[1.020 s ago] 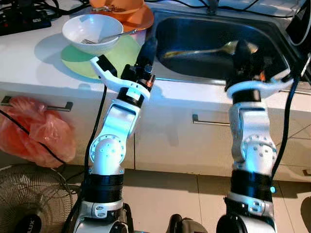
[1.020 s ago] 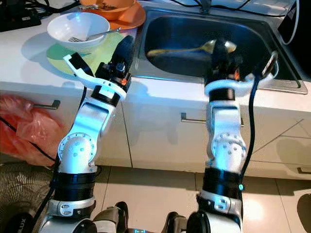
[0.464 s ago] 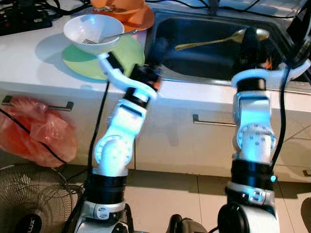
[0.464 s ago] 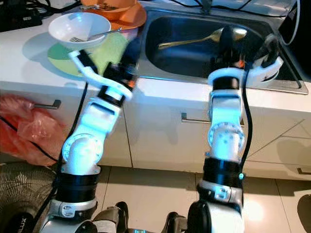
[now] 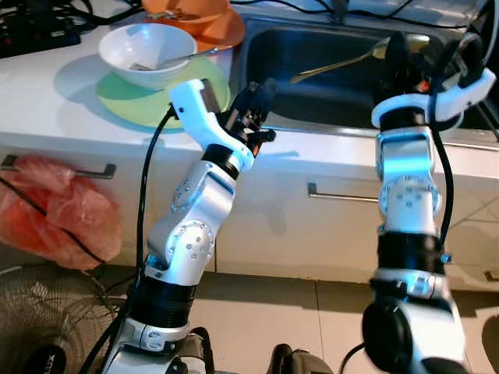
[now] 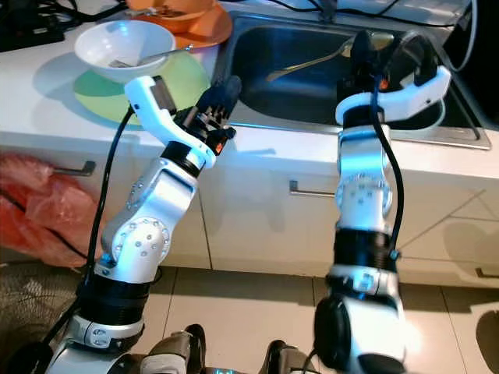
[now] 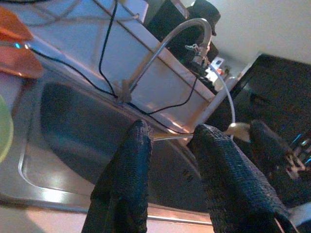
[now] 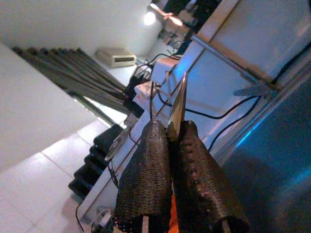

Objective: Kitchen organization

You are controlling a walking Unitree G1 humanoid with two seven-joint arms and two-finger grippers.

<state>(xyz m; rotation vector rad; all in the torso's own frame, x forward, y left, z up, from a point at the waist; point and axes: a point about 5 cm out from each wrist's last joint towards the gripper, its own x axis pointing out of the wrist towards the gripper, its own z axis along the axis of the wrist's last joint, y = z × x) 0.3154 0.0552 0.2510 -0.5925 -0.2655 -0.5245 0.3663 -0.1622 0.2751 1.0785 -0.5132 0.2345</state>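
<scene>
Nearest us, left gripper over counter edge by sink, fingers spread, holding nothing. Farther, right gripper pinches spoon, raised above sink. We see white bowl with fork on green plate.

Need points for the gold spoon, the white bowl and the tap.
gold spoon (image 5: 335, 65), left eye view, middle of its handle over the sink
white bowl (image 5: 148, 39), left eye view, inner wall
tap (image 7: 165, 41), left wrist view, curved spout
</scene>
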